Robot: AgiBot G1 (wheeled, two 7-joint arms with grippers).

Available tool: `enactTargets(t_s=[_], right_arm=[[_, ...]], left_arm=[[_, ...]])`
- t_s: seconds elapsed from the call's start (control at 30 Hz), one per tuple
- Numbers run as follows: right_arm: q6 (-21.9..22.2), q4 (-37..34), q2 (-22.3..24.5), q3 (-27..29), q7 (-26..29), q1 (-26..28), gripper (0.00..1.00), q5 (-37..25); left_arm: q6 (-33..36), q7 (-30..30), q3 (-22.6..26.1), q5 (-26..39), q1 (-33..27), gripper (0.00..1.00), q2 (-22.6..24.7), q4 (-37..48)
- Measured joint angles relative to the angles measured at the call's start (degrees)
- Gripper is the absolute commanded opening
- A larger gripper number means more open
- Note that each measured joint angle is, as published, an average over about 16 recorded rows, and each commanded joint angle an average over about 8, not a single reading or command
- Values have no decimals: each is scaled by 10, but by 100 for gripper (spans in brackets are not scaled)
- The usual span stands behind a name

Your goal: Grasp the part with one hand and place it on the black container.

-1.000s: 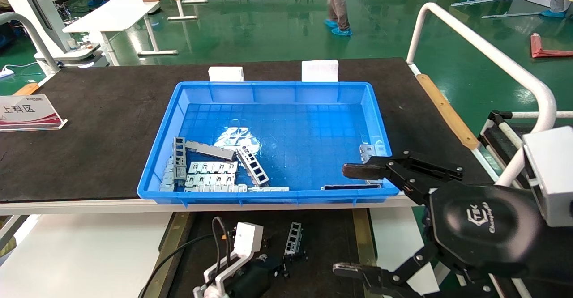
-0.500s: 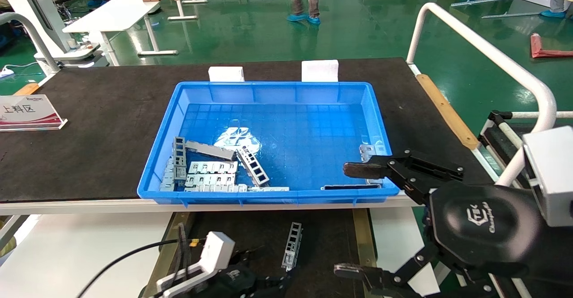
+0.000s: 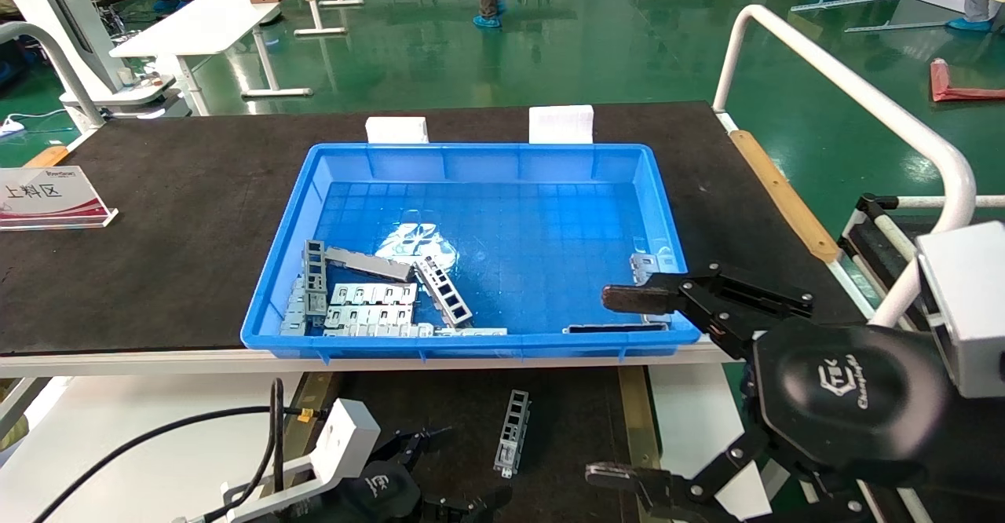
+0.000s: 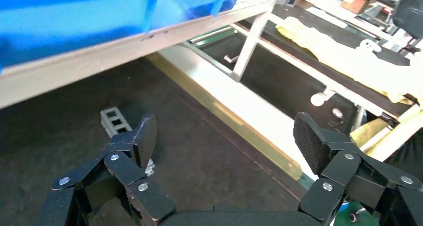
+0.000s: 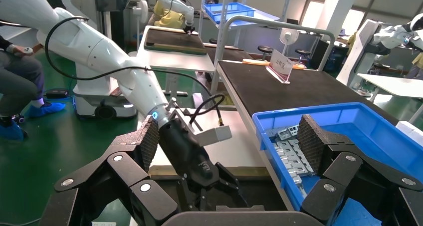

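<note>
the part (image 3: 512,432) lies flat on the black container (image 3: 573,421), its ladder of windows facing up, roughly midway between the two brass rails and well below the front edge of the blue bin (image 3: 471,342). nothing touches it. in the left wrist view one end of the part (image 4: 115,122) shows just past one pad of the left gripper (image 4: 224,136), apart from it.

the left gripper (image 3: 451,468) sits near the lower end of the part, a little to its left, with its fingers (image 4: 142,138) spread wide and holding nothing. the right gripper (image 3: 620,385) hangs at the right, over the near right corner of the bin, fingers (image 5: 147,138) wide apart and empty too; it looks parked.

judging from this, the placing step looks done: the part rests on the container and is free of the hand. what seems left is to clear the left arm away without brushing the part. more pieces (image 3: 369,295) sit heaped in the bin's near left corner, so a fresh pick there would call for lifting the open hand over the bin's front wall first.
</note>
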Motion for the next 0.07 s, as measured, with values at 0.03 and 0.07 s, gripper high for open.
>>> enactTargets(t_s=[0.03, 0.07], right_arm=[[0, 0, 0, 0, 0, 0, 100, 0], [0, 0, 0, 0, 0, 0, 100, 0]], left_arm=[[2, -1, 0, 0, -1, 100, -2, -2], [4, -1, 0, 1, -2, 100, -4, -4]])
